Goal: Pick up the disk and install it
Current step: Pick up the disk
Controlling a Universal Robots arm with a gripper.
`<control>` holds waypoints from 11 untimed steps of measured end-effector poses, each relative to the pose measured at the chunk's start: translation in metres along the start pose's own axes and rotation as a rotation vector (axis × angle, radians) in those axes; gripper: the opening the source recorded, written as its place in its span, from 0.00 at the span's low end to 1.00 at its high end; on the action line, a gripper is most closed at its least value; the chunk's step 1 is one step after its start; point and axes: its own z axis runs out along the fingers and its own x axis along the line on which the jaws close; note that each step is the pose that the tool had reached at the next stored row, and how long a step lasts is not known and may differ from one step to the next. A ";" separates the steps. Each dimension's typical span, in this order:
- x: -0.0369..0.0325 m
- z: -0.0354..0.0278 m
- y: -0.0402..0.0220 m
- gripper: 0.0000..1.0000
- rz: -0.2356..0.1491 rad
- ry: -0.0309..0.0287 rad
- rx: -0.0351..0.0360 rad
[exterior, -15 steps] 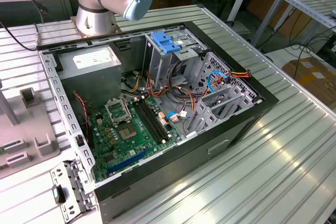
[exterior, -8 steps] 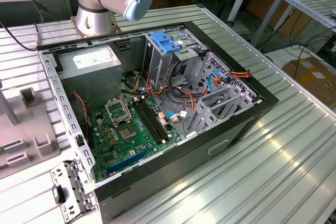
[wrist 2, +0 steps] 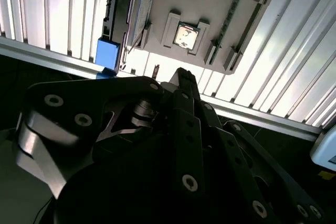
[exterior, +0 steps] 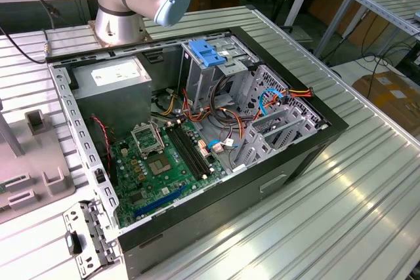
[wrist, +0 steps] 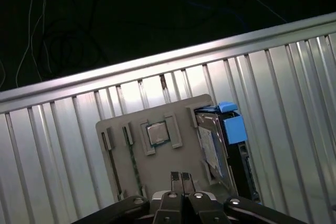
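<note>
Hand [wrist: 182, 176] pinched closed, empty, above grey tray [wrist: 160, 163], disk [wrist: 233, 129] just beside

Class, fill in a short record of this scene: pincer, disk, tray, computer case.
Pincer: shut, holding nothing, over the grey tray
Disk: at the tray's edge, blue tab showing, not gripped
Tray: on the slatted table, holds a processor chip
Computer case: open, motherboard exposed
</note>
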 end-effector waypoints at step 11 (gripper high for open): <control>0.0000 0.0000 0.0000 0.11 -0.074 0.0033 -0.0018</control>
